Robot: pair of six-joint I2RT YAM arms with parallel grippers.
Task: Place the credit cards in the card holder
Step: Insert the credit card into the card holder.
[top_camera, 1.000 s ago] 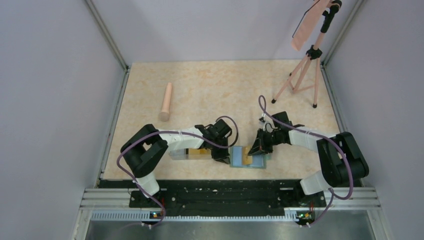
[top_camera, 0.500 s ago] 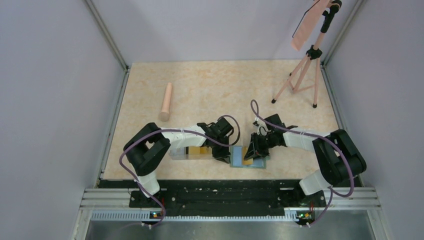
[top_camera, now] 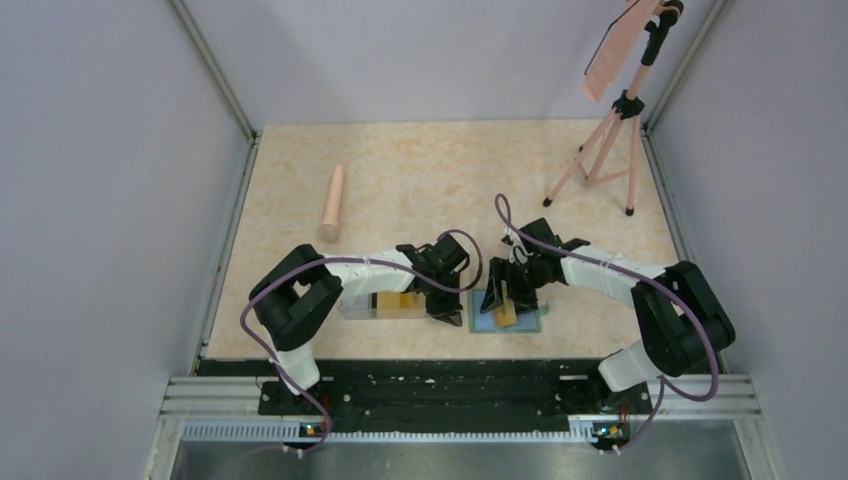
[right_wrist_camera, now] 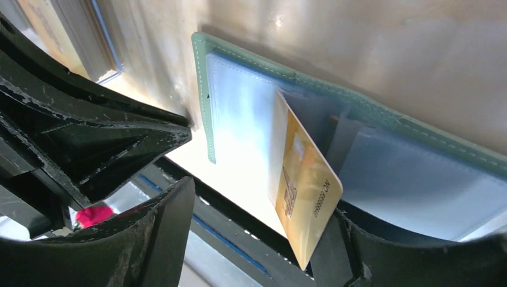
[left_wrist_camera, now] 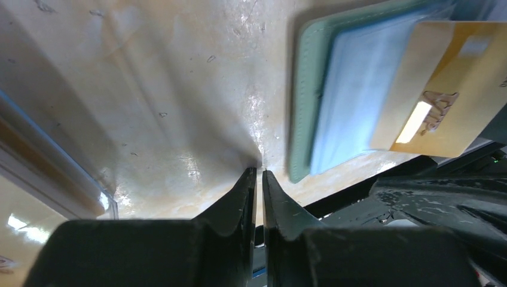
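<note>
The green card holder lies open near the table's front edge, its pale blue pockets facing up. A yellow credit card stands slanted with one end tucked into a middle pocket and its free end resting against one finger of my right gripper. That gripper hovers open over the holder, jaws wide to either side of the card. My left gripper is shut, its tips pressed on the table just left of the holder's green rim, with nothing between them.
A clear plastic box with yellow cards inside sits left of the left gripper. A pink cylinder lies at the back left. A pink tripod stands at the back right. The black rail runs along the near edge.
My right gripper has opened and let go of the yellow card, which stays stuck in the pocket. It also shifted a little left. The left gripper has stayed put.
</note>
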